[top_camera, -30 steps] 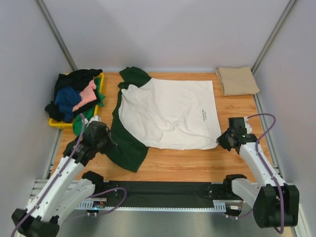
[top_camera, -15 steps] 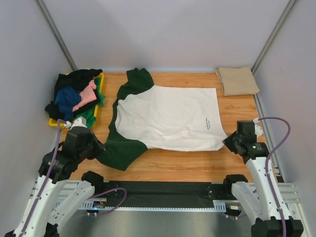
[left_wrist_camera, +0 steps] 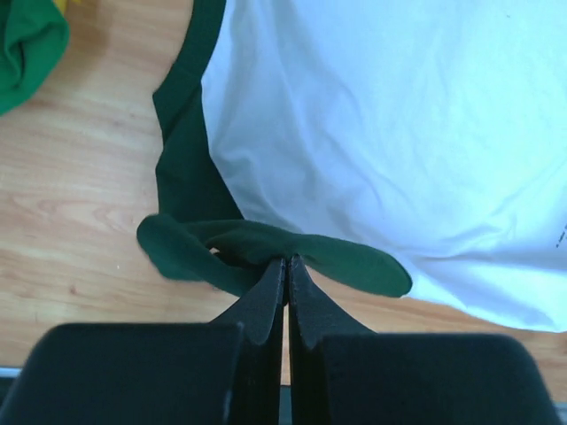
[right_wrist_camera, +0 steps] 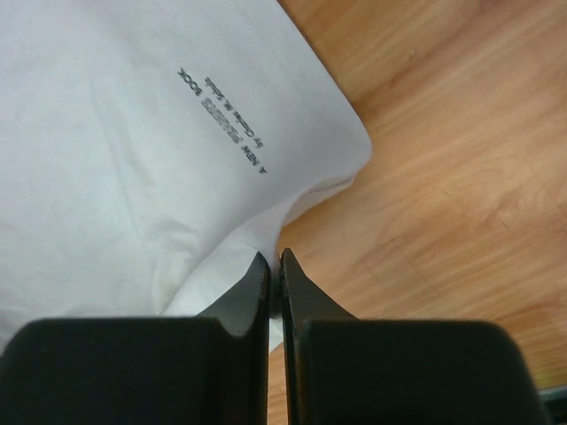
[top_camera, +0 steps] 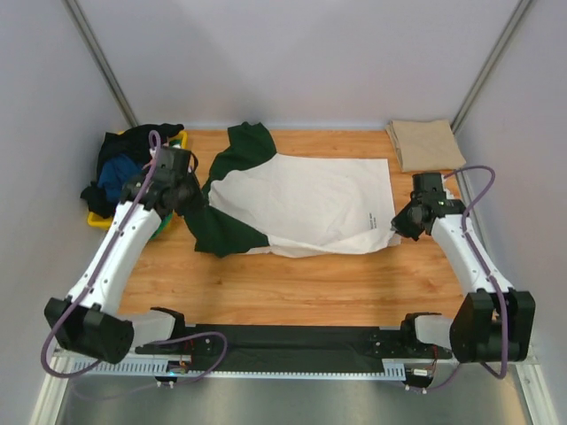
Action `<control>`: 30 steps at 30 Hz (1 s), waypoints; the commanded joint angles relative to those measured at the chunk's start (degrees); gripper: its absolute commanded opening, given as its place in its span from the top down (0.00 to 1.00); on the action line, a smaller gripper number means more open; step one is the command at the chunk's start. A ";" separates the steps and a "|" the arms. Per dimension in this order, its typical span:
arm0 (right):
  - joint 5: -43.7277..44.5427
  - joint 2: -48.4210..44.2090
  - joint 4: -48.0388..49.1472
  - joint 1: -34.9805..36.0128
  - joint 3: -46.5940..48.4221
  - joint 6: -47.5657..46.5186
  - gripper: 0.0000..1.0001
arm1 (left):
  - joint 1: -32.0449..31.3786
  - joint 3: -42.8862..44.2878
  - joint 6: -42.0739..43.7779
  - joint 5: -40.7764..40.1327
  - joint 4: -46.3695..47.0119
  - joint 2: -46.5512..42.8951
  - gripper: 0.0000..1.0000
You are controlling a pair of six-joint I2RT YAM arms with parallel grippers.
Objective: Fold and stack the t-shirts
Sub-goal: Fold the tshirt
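standing here, what i'd worry about is the cream t-shirt getting away from one of the arms. both grips sit right at the very edge of the cloth, so a tug from either side could pull it free and drop the fold crooked. the near edge looks rucked and doubled over itself, and if the two arms don't travel evenly that wrinkle will likely get pressed into the fold. the left arm also works close to the heap of t-shirts spilling over the yellow tray, so a wide swing might drag one out onto the table. the left gripper has its fingers pressed together on the dark green sleeve, which bunches up over the tips. the right gripper is likewise pinched closed on the near hem corner of the same shirt, just below the small print. the shirt lies spread mid-table, and the folded tan t-shirt rests in the far right corner.
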 commanded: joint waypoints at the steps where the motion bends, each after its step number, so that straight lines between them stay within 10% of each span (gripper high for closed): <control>1: 0.82 6.68 4.42 -0.16 7.26 -2.48 1.00 | 3.15 9.05 5.96 2.50 6.70 9.67 1.00; 11: -1.99 38.12 3.55 -0.86 29.14 -2.21 0.99 | 10.18 42.98 11.15 11.37 -2.77 51.44 0.91; 12: -3.03 39.55 3.45 -1.21 30.37 -2.47 0.86 | 10.36 46.32 11.68 11.73 -4.88 56.26 0.84; 13: -2.96 40.70 3.19 -1.30 31.52 -2.91 0.37 | 10.36 52.27 12.29 11.21 -6.73 57.87 0.66; 15: -1.74 41.85 1.17 -1.30 33.90 -3.79 0.00 | 10.36 54.96 13.61 10.51 -9.39 58.59 0.50; 19: -0.15 35.03 2.30 -5.07 28.47 -4.67 0.00 | 10.36 44.89 14.59 6.11 -5.97 49.12 0.33; 30: -9.89 20.05 17.42 -5.87 -0.28 -5.37 0.10 | 10.71 -6.33 3.61 3.29 18.19 16.59 0.29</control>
